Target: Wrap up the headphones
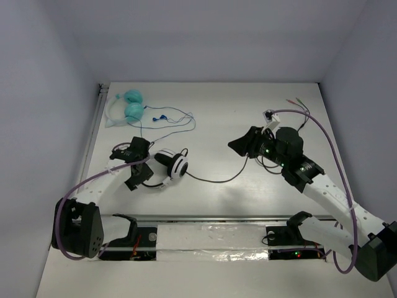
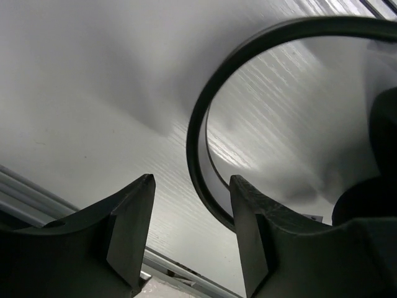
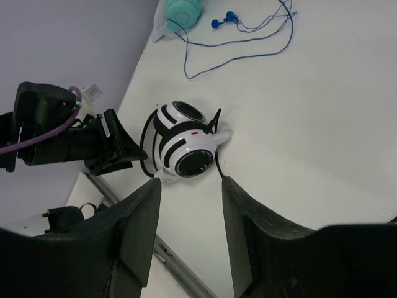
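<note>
Top view: the headphones (image 1: 172,166) lay on the white table (image 1: 248,105) toward 9 o'clock from its centre, striped ear cups folded together, white band curving off toward 7 o'clock. They sat free on the surface, nothing clamped on them.

The left gripper (image 1: 141,162) was at 9 o'clock of the headphones, right up against the band side. On the left wrist view its fingers (image 2: 133,217) were apart. The dark curve of the headphones (image 2: 191,149) band arced down into the gap, nearer the 3 o'clock finger. Contact with that finger could not be told.

The right gripper (image 1: 239,144) was well off at 3 o'clock of the headphones, pointing back at them. On the right wrist view its fingers (image 3: 139,223) were spread and held nothing. The headphones (image 3: 183,146) showed beyond the gap at 12 o'clock. The left gripper (image 3: 133,152) sat at 9 o'clock of them, jaws parted.

The thin black cable (image 1: 214,180) ran loose from the ear cups toward 3 o'clock in a shallow sag, then rose under the right gripper. Its far end was hidden by the arm. It was not wound around the headphones.

The teal headphones (image 1: 130,105) sat at 11 o'clock of the table, well apart. Their blue cable (image 1: 170,121) sprawled toward 3 o'clock from them.
</note>
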Available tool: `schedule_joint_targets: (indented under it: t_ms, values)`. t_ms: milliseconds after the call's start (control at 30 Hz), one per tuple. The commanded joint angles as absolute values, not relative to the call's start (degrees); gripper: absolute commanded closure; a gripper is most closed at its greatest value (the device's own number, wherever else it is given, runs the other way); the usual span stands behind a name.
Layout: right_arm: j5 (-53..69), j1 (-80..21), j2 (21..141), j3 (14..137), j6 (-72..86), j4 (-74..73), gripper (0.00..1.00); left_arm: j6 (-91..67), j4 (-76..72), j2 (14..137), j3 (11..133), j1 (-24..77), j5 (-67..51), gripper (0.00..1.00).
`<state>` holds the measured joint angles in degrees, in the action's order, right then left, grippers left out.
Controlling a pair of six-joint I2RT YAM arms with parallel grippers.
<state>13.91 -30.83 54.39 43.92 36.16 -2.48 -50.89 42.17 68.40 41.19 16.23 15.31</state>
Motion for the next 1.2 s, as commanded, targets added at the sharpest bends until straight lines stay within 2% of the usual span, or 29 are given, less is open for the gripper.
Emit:
schedule_joint_targets:
  t_ms: [0, 67, 200, 367, 533, 633, 667, 700, 833, 867, 933, 967, 1033, 1133, 1167]
  values:
    - [14.0, -31.2, 53.7, 43.4, 34.9, 2.1, 0.50, -51.2, 44.0, 69.2, 41.3, 14.4, 14.1, 0.50]
    - [14.5, -31.2, 53.3, 43.2, 34.5, 2.5, 0.50, -50.9, 43.0, 71.1, 42.0, 13.3, 14.4, 0.45]
    - [15.5, -31.2, 52.9, 42.7, 34.2, 3.3, 0.50, -49.3, 38.7, 75.1, 42.5, 13.3, 13.6, 0.46]
    - [15.5, -31.2, 53.8, 42.5, 34.0, 3.9, 0.50, -48.6, 32.5, 77.0, 39.3, 13.3, 9.2, 0.53]
    - [15.0, -31.2, 55.2, 42.2, 34.1, 4.7, 0.50, -48.3, 26.9, 76.7, 35.2, 13.3, 8.1, 0.53]
    - [14.9, -31.2, 55.5, 41.5, 34.4, 5.4, 0.51, -47.7, 23.5, 76.9, 33.1, 13.3, 7.5, 0.74]
    - [14.8, -31.2, 55.9, 41.3, 34.4, 5.4, 0.52, -47.6, 23.1, 76.8, 33.0, 13.3, 7.7, 0.92]
    - [14.7, -31.2, 55.9, 40.8, 34.4, 5.4, 0.53, -47.5, 22.9, 75.9, 33.1, 13.3, 8.1, 1.00]
    - [15.9, -31.2, 56.6, 39.1, 34.4, 6.4, 0.61, -42.9, 21.9, 69.9, 35.9, 13.3, 6.7, 1.00]
    - [17.0, -31.2, 56.9, 38.9, 34.1, 6.9, 0.66, -41.9, 22.2, 68.6, 37.2, 13.3, 6.5, 1.00]
    - [19.0, -31.2, 58.3, 38.5, 33.6, 7.9, 0.70, -39.3, 24.2, 65.1, 42.0, 13.3, 5.6, 1.00]
    - [19.2, -31.2, 58.8, 38.5, 33.4, 8.2, 0.81, -36.8, 25.1, 64.3, 43.9, 13.3, 5.5, 1.00]
    - [19.6, -31.2, 60.3, 38.4, 32.4, 9.1, 0.84, -34.2, 27.1, 62.4, 47.5, 13.3, 2.1, 1.00]
    - [19.9, -31.2, 62.7, 39.1, 31.2, 9.8, 0.62, -30.8, 31.0, 62.7, 56.1, 13.3, -3.5, 1.00]
    - [21.4, -31.2, 63.4, 39.1, 30.9, 11.6, 0.42, -30.4, 32.4, 63.1, 60.1, 13.3, -5.3, 1.00]
